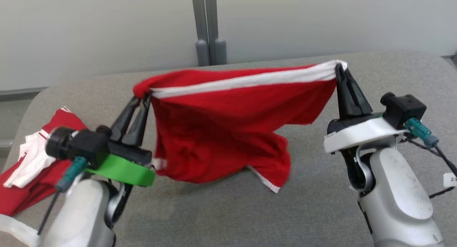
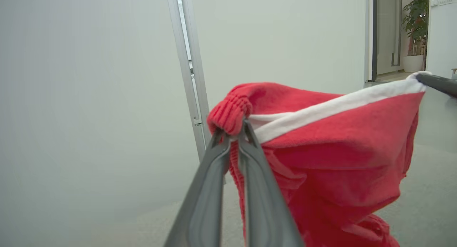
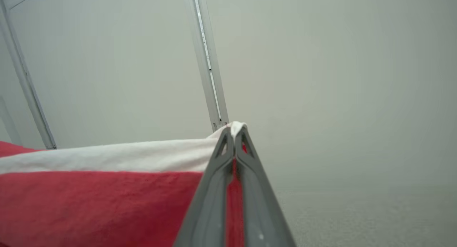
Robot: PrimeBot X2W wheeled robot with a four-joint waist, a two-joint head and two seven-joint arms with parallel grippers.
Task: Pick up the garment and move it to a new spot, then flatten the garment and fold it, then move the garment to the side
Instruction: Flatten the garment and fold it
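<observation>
Between the two dark fingers of the left gripper (image 1: 142,97), which are pinched almost together, sits a bunched red corner of the garment (image 1: 221,132). This is the ribbed, gathered end, and in the left wrist view it bulges over the fingertips. Across from it, the right gripper (image 1: 341,66) is clamped tight on the other end, where the white band finishes in a small tuft poking past its tips. Between the two grips the top edge runs taut, with the white stripe along it, and sits higher at the right than at the left. Below that edge the red fabric hangs in loose folds. Its lowest part — a hem with white trim — comes down to the grey table (image 1: 321,211), though whether it rests there or hangs just above cannot be told. At the table's left side, just beside the left arm, lies a crumpled red-and-white cloth (image 1: 32,161). Behind the table is a pale wall (image 1: 89,33) with a grey upright post (image 1: 210,33). Far off in the left wrist view — past a doorway — stands a potted plant (image 2: 416,22).
</observation>
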